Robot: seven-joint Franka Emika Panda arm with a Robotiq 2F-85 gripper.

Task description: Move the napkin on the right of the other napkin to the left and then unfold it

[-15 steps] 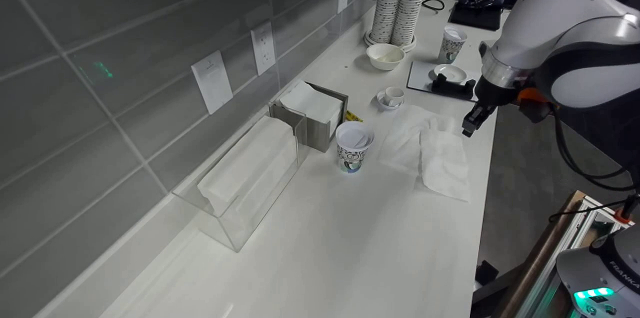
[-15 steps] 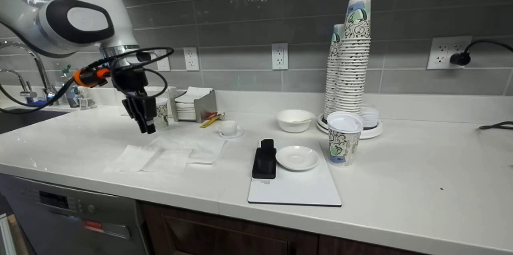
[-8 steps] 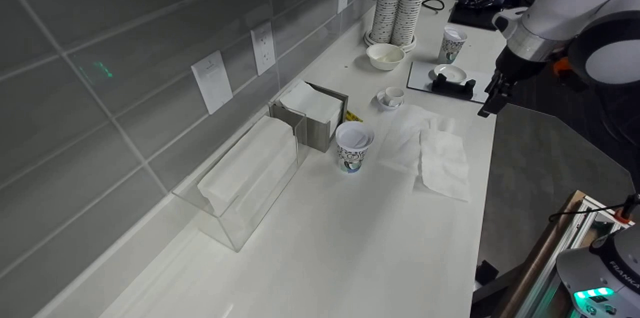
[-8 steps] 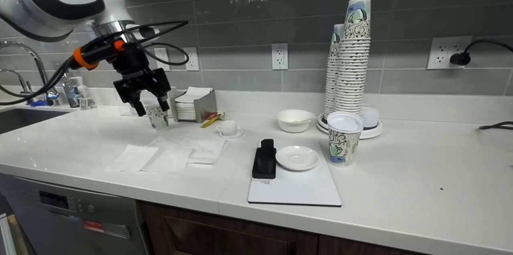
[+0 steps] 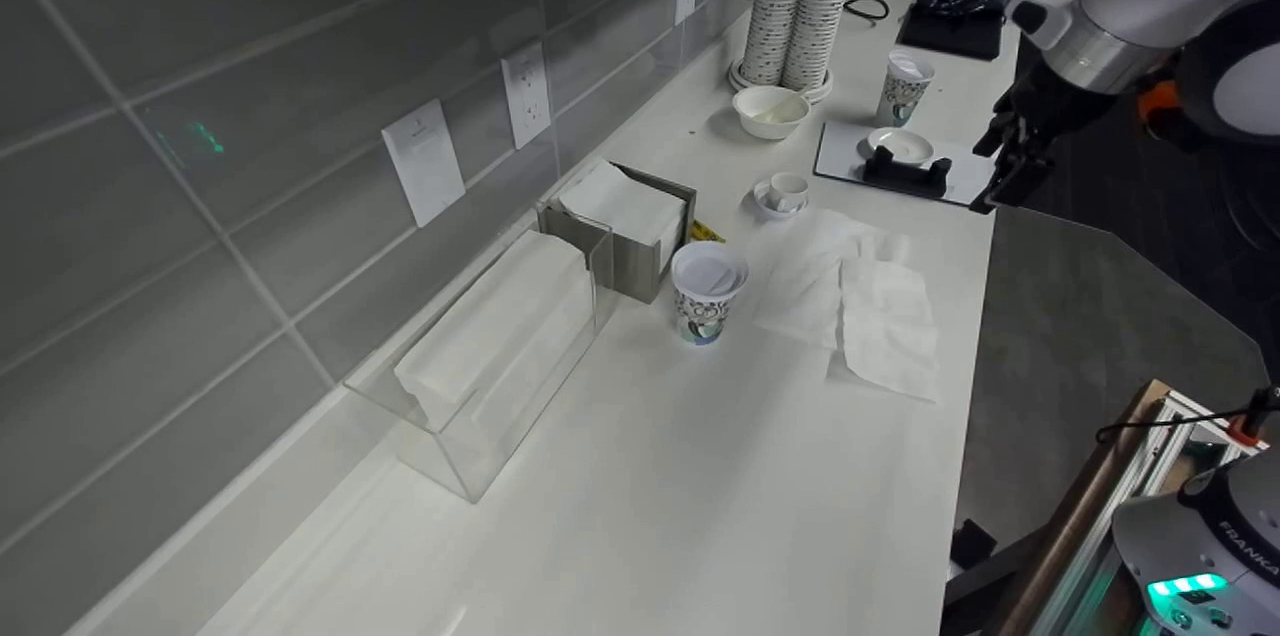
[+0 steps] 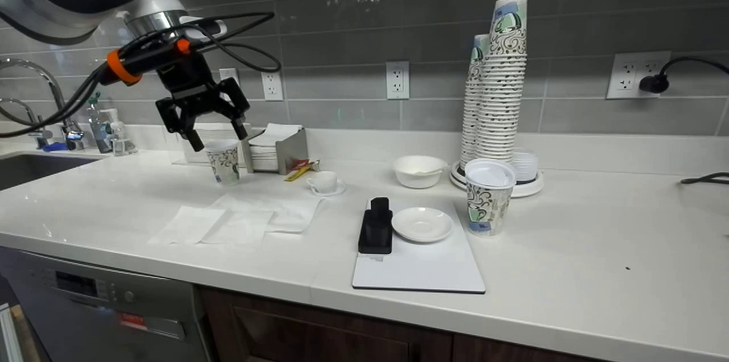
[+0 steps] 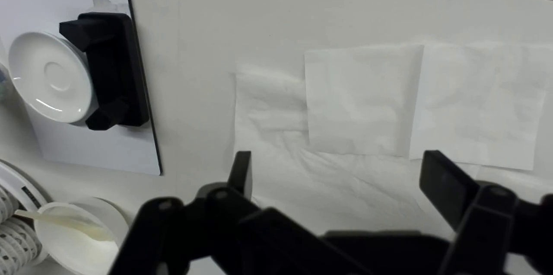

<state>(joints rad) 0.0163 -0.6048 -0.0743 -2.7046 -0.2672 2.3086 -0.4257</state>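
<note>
The napkin (image 7: 363, 102) lies flat, creased into squarish panels, with a brighter panel (image 7: 479, 106) at its right in the wrist view. It overlaps one side of the other napkin (image 7: 337, 193), a rumpled thin sheet. In an exterior view the napkin (image 5: 888, 326) sits nearer the counter's front edge, while the other napkin (image 5: 805, 281) is toward the wall side. My gripper (image 7: 337, 154) stands wide open above the sheets with nothing between its fingers. An exterior view shows the gripper (image 6: 219, 142) well clear of the napkin (image 6: 236, 227), high over the counter.
A paper cup (image 5: 705, 296) stands beside the sheets, near a grey napkin box (image 5: 640, 266) and a clear holder (image 5: 450, 456). A small cup (image 6: 323, 181) on a saucer, a board (image 6: 421, 271) with black stand (image 6: 376, 231) and plate, and a bowl (image 6: 418, 171) are also around.
The gripper has risen away from the sheets and turned, and its jaws have gone from close together to wide apart. The two napkins look unmoved.
</note>
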